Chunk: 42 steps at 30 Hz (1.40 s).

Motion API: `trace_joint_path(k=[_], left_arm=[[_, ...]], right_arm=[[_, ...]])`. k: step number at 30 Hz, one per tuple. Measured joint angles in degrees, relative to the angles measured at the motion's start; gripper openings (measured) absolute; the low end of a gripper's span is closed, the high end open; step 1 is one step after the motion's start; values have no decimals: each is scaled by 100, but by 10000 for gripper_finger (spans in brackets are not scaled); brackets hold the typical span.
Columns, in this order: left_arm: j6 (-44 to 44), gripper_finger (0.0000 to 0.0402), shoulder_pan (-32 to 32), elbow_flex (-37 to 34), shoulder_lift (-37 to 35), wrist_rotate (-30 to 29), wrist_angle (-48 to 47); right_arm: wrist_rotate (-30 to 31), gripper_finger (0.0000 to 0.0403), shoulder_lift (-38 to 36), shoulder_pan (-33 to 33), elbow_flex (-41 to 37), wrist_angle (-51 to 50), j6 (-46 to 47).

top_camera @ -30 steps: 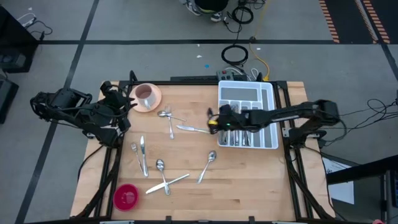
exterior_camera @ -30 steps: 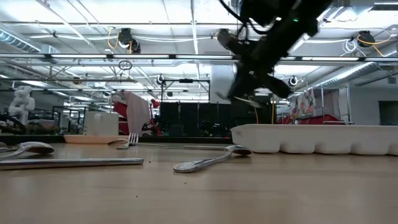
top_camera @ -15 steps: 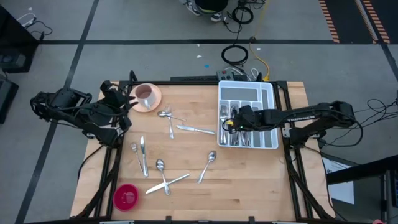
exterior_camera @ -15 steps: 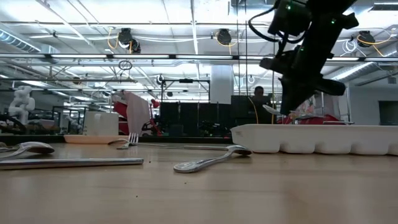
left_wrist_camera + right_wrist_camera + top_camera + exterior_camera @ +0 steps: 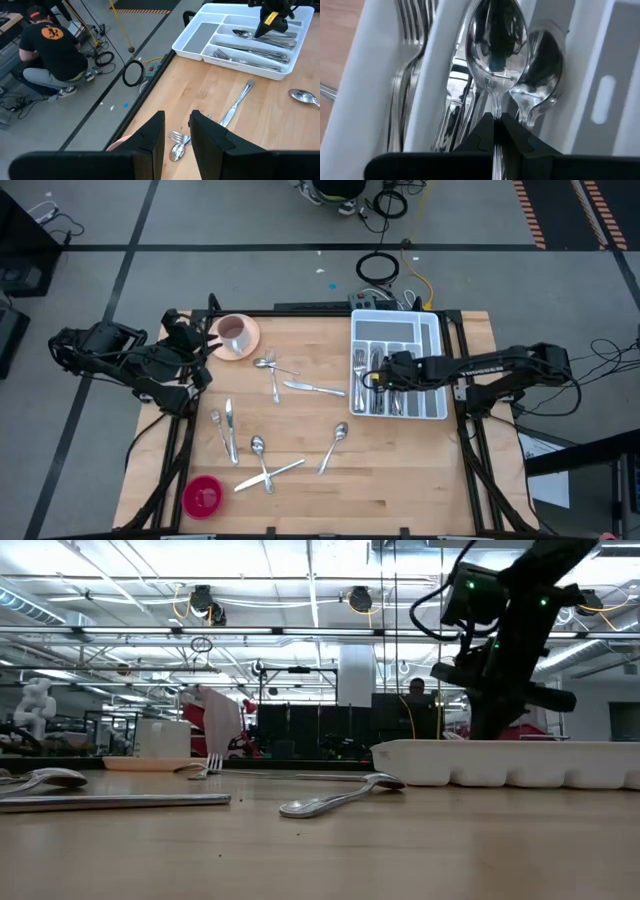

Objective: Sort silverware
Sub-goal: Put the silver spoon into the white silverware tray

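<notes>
Now spoon (image 5: 495, 45) in right hand (image 5: 494, 131)

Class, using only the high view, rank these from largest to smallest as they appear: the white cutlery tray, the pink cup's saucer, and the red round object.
1. White cutlery tray
2. Saucer and red round object: these look alike, unranked.
</notes>
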Motion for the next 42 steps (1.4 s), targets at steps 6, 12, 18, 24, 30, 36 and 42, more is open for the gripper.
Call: trace_joint_path(k=[6, 12, 18, 24, 30, 36, 42], left_arm=[[0, 96, 0, 0, 0, 0, 4], [-2, 96, 0, 0, 0, 0, 8], [-2, 96, 0, 0, 0, -2, 13], [-4, 96, 0, 0, 0, 0, 13], [-4, 96, 0, 0, 0, 0, 13], [-2, 96, 0, 0, 0, 0, 15], [-3, 96, 0, 0, 0, 0, 15]], right_arm=[[48, 0, 0, 2, -372, 427, 370], [102, 0, -15, 7, -586, 469, 685], [154, 0, -13, 7, -595, 461, 733], [174, 0, -11, 4, -595, 266, 847], [178, 0, -7, 7, -600, 191, 845], [174, 32, 0, 7, -602, 154, 801], [154, 86, 0, 7, -610, 303, 610]])
